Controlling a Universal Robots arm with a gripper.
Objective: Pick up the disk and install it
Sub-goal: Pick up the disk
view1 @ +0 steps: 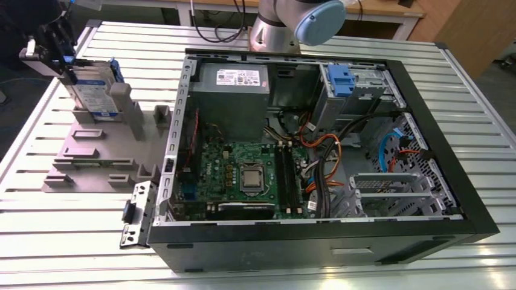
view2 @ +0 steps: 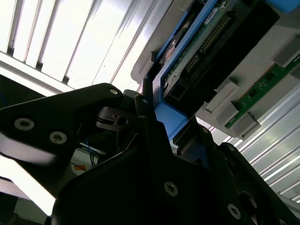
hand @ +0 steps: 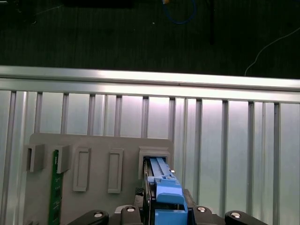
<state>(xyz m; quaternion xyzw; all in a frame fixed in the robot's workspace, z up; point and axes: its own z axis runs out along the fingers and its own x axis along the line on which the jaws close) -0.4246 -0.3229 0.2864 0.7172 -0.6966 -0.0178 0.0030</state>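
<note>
The disk (view1: 95,93) stands on edge in a slot of the grey holder (view1: 89,151) on the exterior view's left, silver with a white-and-blue label and blue rails. My gripper (view1: 69,71) comes down on its top end. In the second wrist view the black fingers (view2: 151,123) stand on both sides of the disk's blue rail (view2: 165,116), but the gripper (view2: 171,126) is not yet shut on it. In the first wrist view the disk (hand: 161,180) runs from the gripper (hand: 164,208) into the holder's slot (hand: 154,155).
An open computer case (view1: 322,238) lies on the slatted metal table (view1: 64,241), with a grey power-supply box (view1: 234,78), a motherboard (view1: 241,175) and a blue latch piece (view1: 339,81). A green board (hand: 55,187) stands in another holder slot. The arm's base (view1: 278,27) is behind the case.
</note>
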